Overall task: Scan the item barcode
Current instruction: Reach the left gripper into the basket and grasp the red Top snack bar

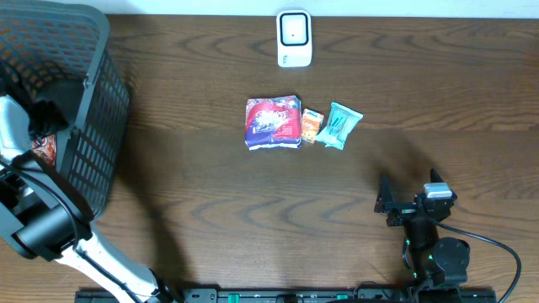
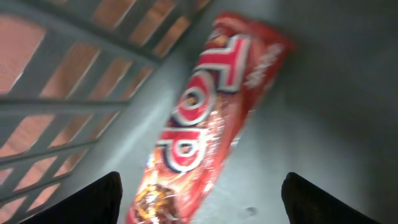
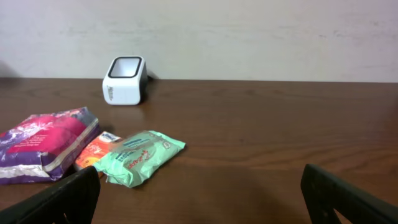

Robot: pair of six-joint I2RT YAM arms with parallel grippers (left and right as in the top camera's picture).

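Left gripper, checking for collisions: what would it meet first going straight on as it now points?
Probably the red snack packet lying in the basket, right ahead between the open jaws; how far is unclear.

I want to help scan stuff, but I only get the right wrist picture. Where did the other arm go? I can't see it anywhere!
Observer: The left gripper is down inside a black basket at the left end of the table.
Operator: Is there anything in the basket?
Observer: Yes, a red snack packet lies on the basket floor, right under that gripper.
Operator: Did it grab it?
Observer: No. Its jaws stand wide open on either side of the packet, and it looks like they are not touching it.
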